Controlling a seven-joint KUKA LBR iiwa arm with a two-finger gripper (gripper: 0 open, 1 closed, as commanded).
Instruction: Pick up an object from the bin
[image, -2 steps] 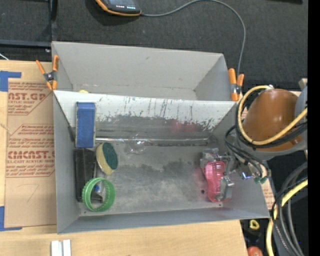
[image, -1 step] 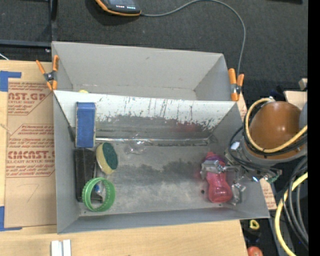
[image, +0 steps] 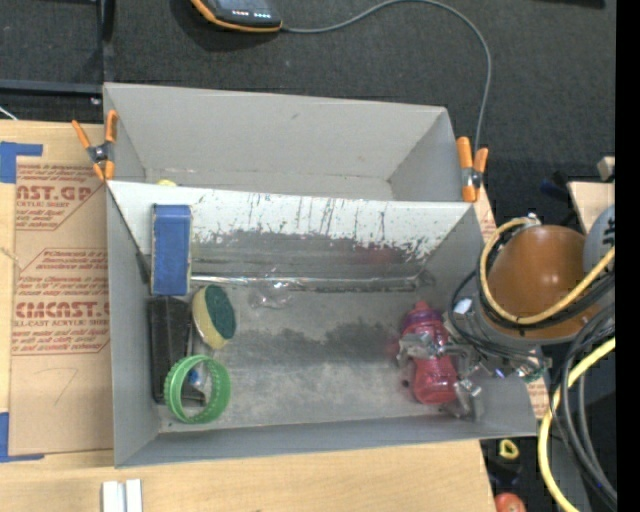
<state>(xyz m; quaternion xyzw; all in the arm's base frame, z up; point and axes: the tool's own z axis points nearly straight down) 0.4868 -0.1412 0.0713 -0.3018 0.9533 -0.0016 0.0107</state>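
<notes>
Roughly front-to-back, pink-red object (image: 430, 360), right of bin (image: 300, 410)

a dark, matte black surface (image: 300, 60) lies behind and beside the bin (image: 280, 130), with a thin grey cable (image: 489, 75) curving across it from an orange-and-black device (image: 238, 12) at the top edge. a pale wooden desk (image: 300, 475) runs along the bottom; the light is even and soft.
</notes>
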